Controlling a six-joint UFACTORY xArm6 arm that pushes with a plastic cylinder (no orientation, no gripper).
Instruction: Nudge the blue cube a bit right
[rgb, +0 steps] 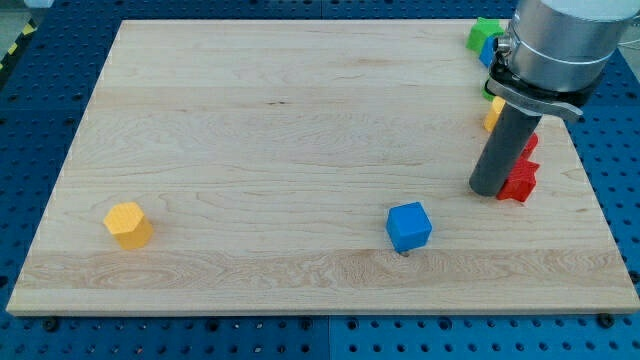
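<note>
1. two blocks sit nearest the board's (250, 120) bottom edge: a blue cube (409, 226) and a yellow block (128, 224).
2. the blue cube lies right of the middle, close to the bottom edge, turned a little so one corner faces the view's bottom.
3. the yellow block, roughly hexagonal, lies near the bottom-left corner, well apart from the blue cube.
4. my tip (489, 190) stands on the board up and to the right of the blue cube, near it but not touching, toward the right edge.
5. no pincer is fitted on this arm; it ends in a plain dark rod, so nothing is clamped or released.
6. a red block (520, 181) sits just beside the tip on its right, partly hidden behind the rod; its shape is unclear.
7. farther up the right edge, a second yellow-orange block (493, 114) peeks out from behind the rod.
8. at the top-right corner a green block (482, 34) shows, with a small second blue block (489, 53) next to it, both partly covered by the arm's grey housing (560, 40).
</note>
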